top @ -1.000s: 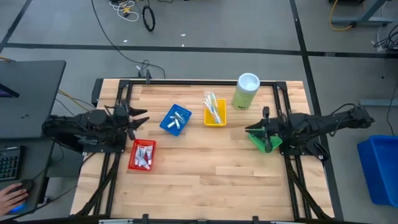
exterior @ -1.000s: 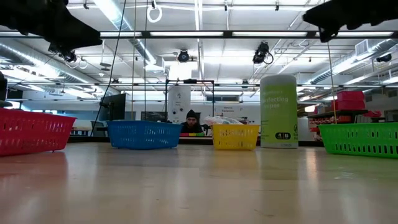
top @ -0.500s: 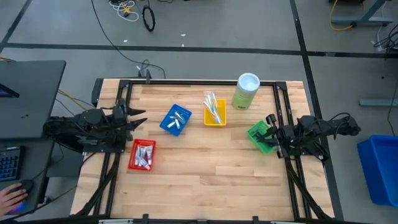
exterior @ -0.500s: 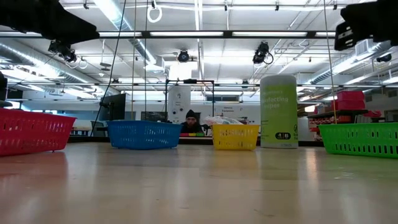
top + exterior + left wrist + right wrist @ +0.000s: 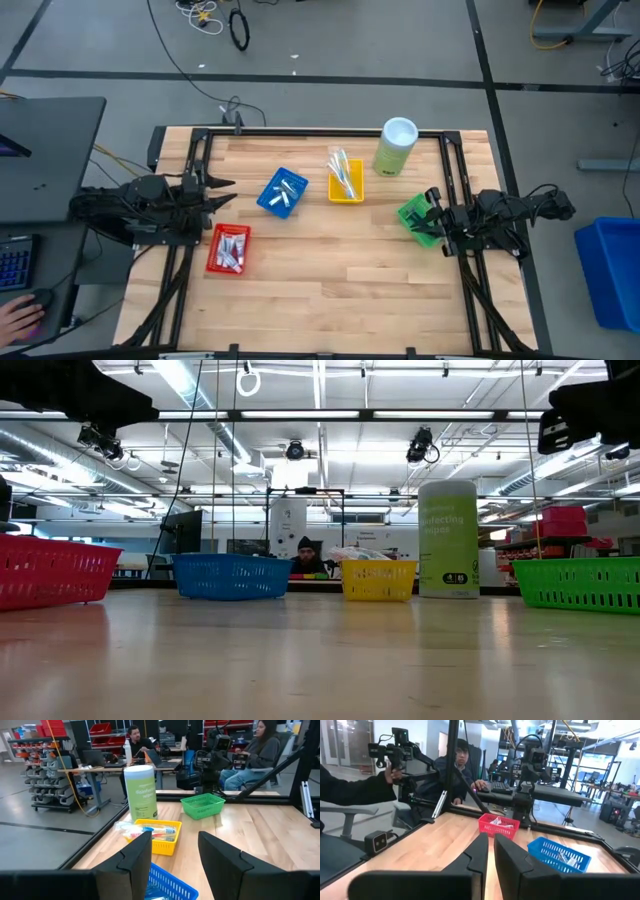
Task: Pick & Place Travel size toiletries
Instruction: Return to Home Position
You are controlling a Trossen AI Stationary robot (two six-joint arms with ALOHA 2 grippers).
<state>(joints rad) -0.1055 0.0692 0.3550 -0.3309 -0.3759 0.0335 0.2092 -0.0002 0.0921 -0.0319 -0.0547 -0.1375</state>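
My left gripper [image 5: 225,193], fingers apart and empty, hangs nearest the white mini tubes [image 5: 231,249] in the red plastic basket [image 5: 212,242], while my right gripper [image 5: 433,216], nearly closed on nothing, hangs above the green slatted basket [image 5: 410,213].

Robotics lab: desks [image 5: 85,769], parts rack [image 5: 50,780].

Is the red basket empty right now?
No, the high view shows several small white toiletries lying inside the red basket, near the left gripper.
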